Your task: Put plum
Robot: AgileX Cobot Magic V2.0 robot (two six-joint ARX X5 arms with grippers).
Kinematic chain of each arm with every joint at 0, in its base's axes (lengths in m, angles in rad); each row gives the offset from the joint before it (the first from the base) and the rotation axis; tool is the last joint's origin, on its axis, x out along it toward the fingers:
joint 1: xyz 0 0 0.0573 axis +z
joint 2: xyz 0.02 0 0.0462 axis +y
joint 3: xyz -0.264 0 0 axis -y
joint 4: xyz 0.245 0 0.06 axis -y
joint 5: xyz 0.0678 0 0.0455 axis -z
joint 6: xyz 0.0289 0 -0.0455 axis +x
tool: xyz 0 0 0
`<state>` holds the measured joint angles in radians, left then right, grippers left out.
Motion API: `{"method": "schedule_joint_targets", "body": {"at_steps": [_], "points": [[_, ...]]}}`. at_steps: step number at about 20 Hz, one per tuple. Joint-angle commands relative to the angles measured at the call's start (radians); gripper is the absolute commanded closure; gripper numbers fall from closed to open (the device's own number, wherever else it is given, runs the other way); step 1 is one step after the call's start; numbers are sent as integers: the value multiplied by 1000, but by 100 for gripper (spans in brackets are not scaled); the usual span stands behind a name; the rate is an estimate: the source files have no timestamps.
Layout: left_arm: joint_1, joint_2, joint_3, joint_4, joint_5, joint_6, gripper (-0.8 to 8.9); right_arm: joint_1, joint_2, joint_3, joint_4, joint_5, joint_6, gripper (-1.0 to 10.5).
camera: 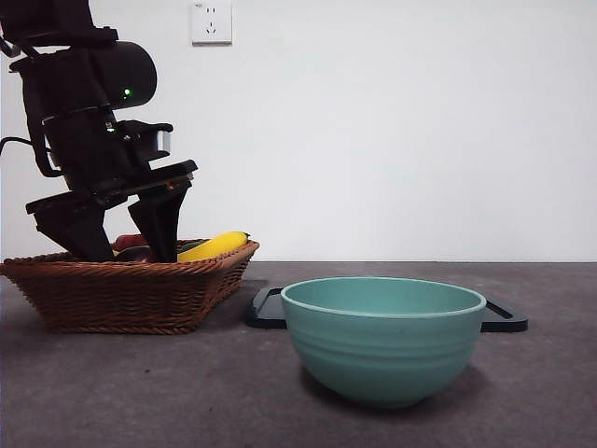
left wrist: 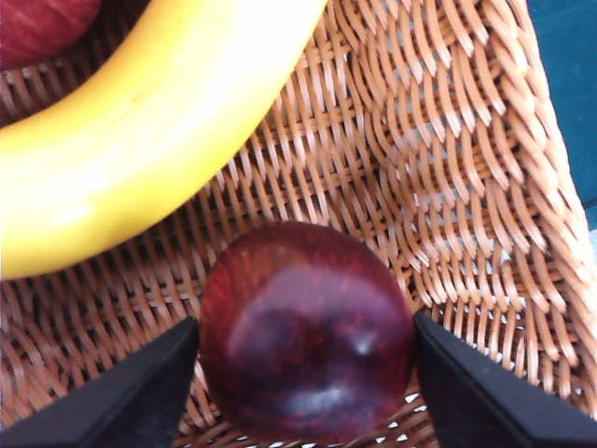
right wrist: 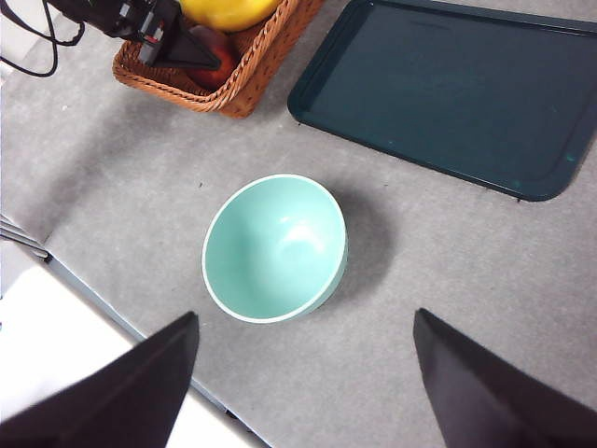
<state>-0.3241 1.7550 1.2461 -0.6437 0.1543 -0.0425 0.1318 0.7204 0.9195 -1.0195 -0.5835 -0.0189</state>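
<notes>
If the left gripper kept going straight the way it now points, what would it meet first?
Most likely the plum, which sits between the left gripper's open jaws inside the wicker basket; the basket floor lies just beyond it.

Even, bright light; soft shadows; close banana (left wrist: 140,131) blurred; plum (left wrist: 308,331) shows glare.

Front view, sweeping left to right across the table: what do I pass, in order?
Wicker basket with the left gripper reaching down into it → banana at the basket's right side → teal bowl → right end of the dark tray behind the bowl.
</notes>
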Motion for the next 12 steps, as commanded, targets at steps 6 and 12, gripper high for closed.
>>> {"method": "schedule_joint_targets", "body": {"at_steps": [6,12], "points": [[-6,-31,23,-4,-3,5,543,4,3,18,9,-4,8,578],[-49,-235,26,-51,12,5,543,4,3,18,9,-4,8,578]]}}
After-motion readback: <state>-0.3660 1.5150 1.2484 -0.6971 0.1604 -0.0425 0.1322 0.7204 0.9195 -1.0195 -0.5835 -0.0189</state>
